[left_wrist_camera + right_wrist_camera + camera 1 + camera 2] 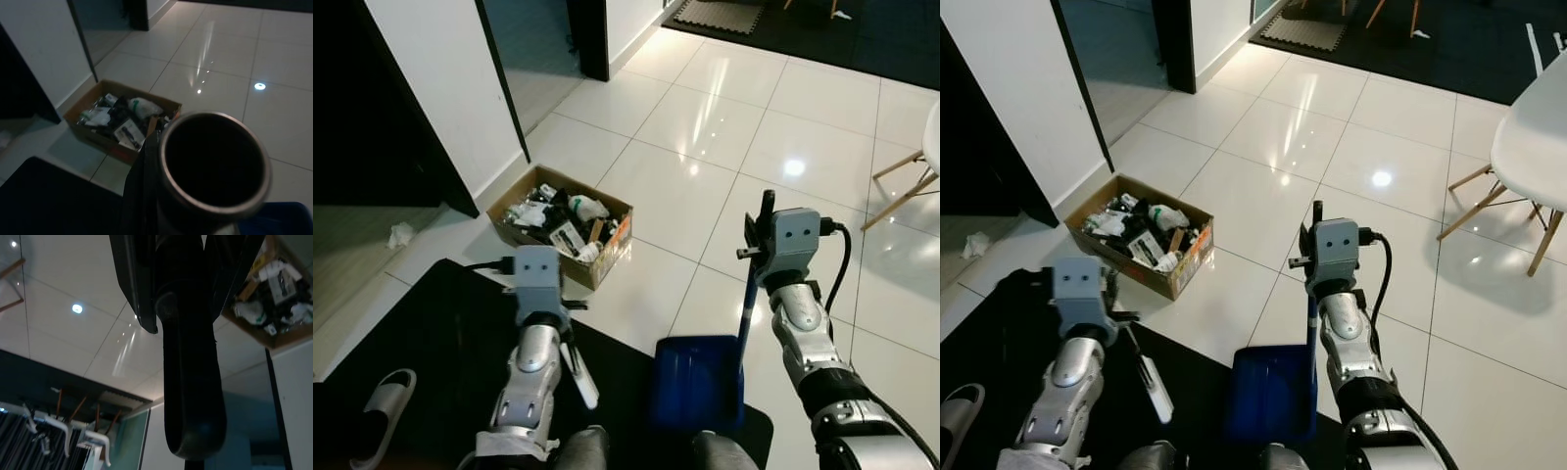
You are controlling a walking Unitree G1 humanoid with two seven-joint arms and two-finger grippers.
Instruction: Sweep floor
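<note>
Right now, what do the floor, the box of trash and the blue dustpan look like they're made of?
The floor looks like glazed ceramic or porcelain tile: white squares with grout lines and sharp lamp reflections. The box looks like plain corrugated cardboard, matte brown with folded flaps. The blue dustpan, held by the right gripper, is probably moulded plastic: uniform colour, dull sheen, though it sits in shade.

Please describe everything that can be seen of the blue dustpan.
The dustpan is blue and looks like plastic, with a wide flat scoop and a long upright handle of the same blue. The scoop sits low in front of the robot, partly over a black mat and partly over the white tiled floor. The right gripper is shut on the handle's top. The scoop looks empty.
</note>
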